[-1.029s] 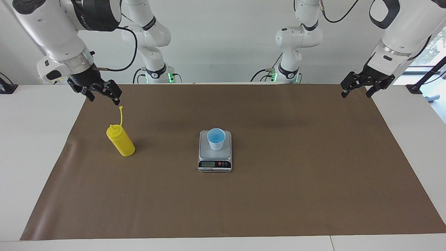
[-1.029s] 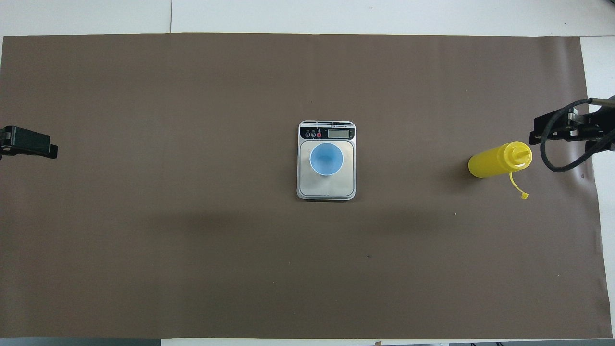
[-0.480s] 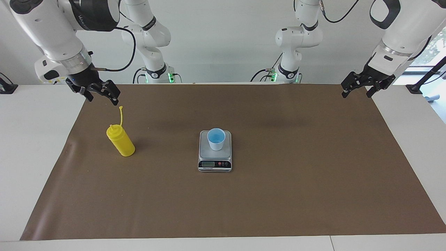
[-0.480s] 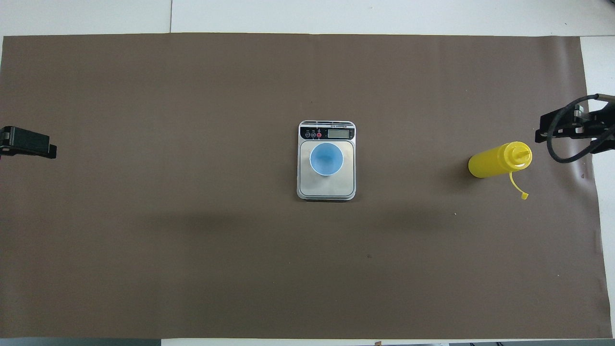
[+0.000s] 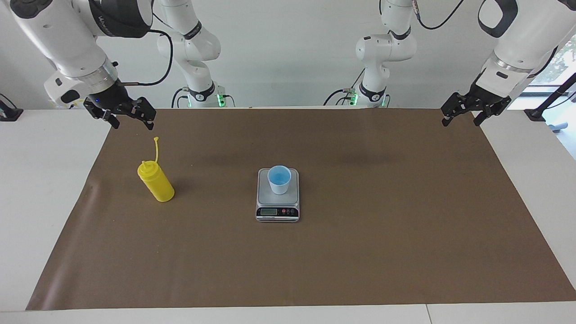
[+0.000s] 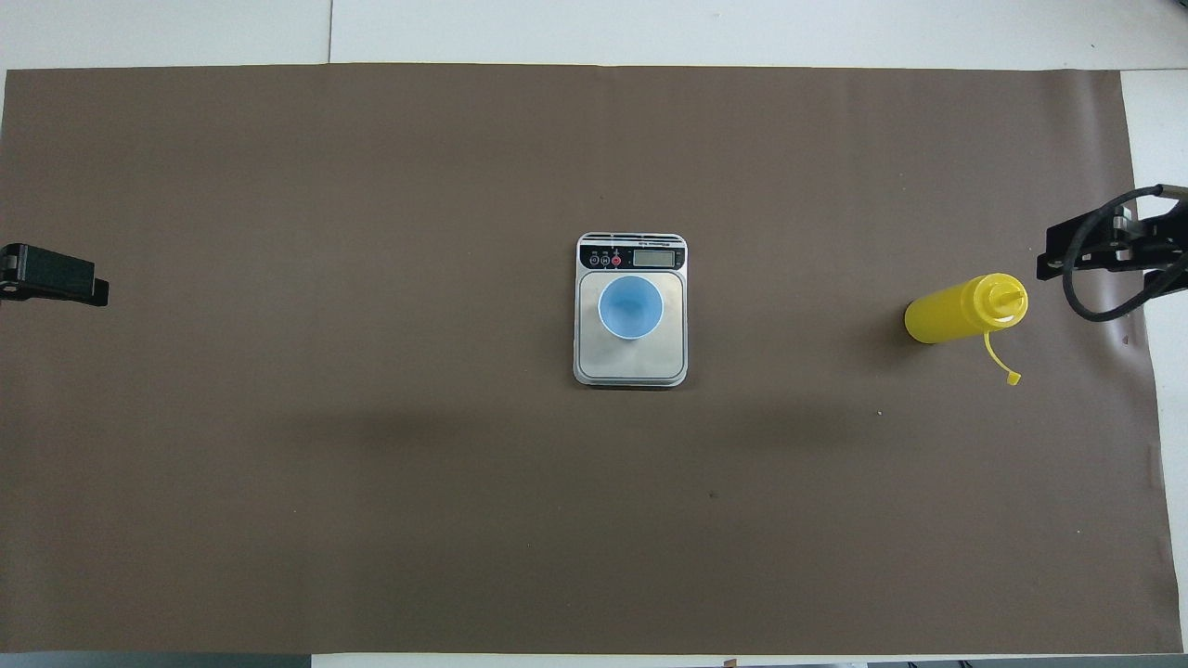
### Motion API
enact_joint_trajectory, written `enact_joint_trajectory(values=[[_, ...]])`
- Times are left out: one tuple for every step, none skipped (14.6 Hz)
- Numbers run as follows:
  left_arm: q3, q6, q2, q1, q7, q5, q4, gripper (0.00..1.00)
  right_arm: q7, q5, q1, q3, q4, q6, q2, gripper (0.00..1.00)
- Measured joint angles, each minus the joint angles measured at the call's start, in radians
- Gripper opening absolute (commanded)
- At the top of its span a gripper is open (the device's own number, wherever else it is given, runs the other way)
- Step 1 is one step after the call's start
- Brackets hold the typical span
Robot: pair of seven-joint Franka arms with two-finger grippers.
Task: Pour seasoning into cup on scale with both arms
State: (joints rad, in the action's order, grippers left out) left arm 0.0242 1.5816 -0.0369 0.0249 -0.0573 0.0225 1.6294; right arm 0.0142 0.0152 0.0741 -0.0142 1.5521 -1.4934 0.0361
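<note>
Facing view, left to right: the right gripper [image 5: 130, 118], jaws released and empty, hovers high near the seasoning [image 5: 155, 182], an upright yellow plastic squeeze bottle with cone nozzle and thin strap, standing toward the right arm's end of the brown paper-covered counter [image 5: 360, 252]. Mid-counter, the light blue tapered cup [image 5: 279, 179] sits on the scale [image 5: 277, 209]. The left gripper [image 5: 462, 116] waits, jaws released, unchanged.
</note>
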Motion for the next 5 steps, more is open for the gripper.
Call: enact_joint_trajectory(values=[[0.000,0.000,0.000,0.000,0.000,0.000,0.000,1.00,-0.004,0.000,0.000,0.000,0.000,0.000,0.000,1.00],[0.000,0.000,0.000,0.000,0.000,0.000,0.000,1.00,-0.005,0.000,0.000,-0.001,0.000,0.000,0.000,1.00],[0.000,0.000,0.000,0.000,0.000,0.000,0.000,1.00,-0.005,0.000,0.000,-0.001,0.000,0.000,0.000,1.00],[0.000,0.000,0.000,0.000,0.000,0.000,0.000,1.00,-0.005,0.000,0.000,-0.001,0.000,0.000,0.000,1.00],[0.000,0.000,0.000,0.000,0.000,0.000,0.000,1.00,-0.005,0.000,0.000,-0.001,0.000,0.000,0.000,1.00]])
